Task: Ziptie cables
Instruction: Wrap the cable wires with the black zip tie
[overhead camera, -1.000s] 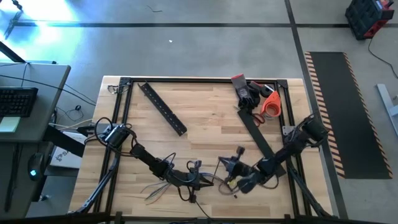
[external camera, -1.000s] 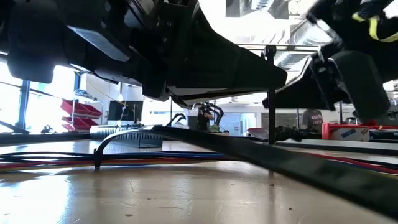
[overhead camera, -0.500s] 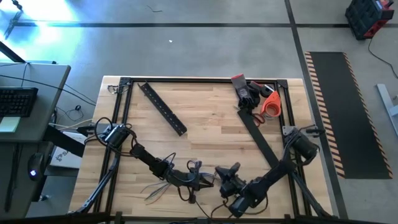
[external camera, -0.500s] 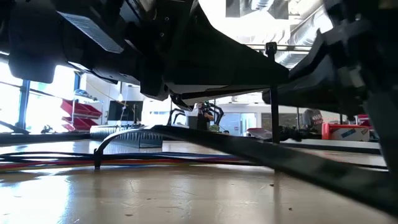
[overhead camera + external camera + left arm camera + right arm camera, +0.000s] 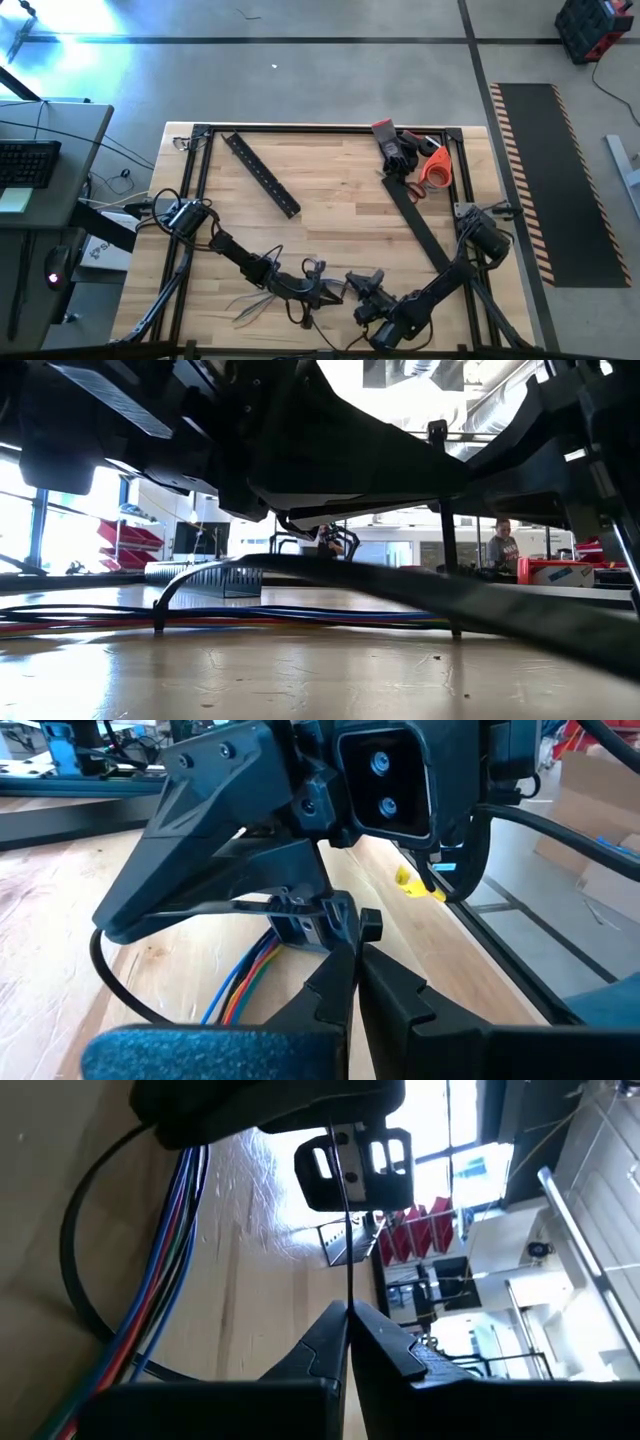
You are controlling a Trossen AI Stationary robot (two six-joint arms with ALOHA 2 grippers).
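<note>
Left hand [image 5: 355, 955]: fingers together, pinching the zip tie [image 5: 300, 915] head, near the desk's [image 5: 340, 200] front edge.
Right hand [image 5: 348, 1335]: fingers together, clamped on the zip tie's thin tail.
Cables [image 5: 165, 1265]: coloured wires lying on the desk, loosely encircled by the tie's loop, between both hands.

The cables [image 5: 262, 300] lie near the table's [image 5: 340, 190] front edge, with the perforated bar [image 5: 262, 174] behind them.

The cables [image 5: 245, 988] are a bundle of thin wires in blue, red, orange and green, lying flat on the wooden table near its front edge. A black zip tie [image 5: 215, 905] loops around them, its head [image 5: 305, 920] above the bundle.
</note>
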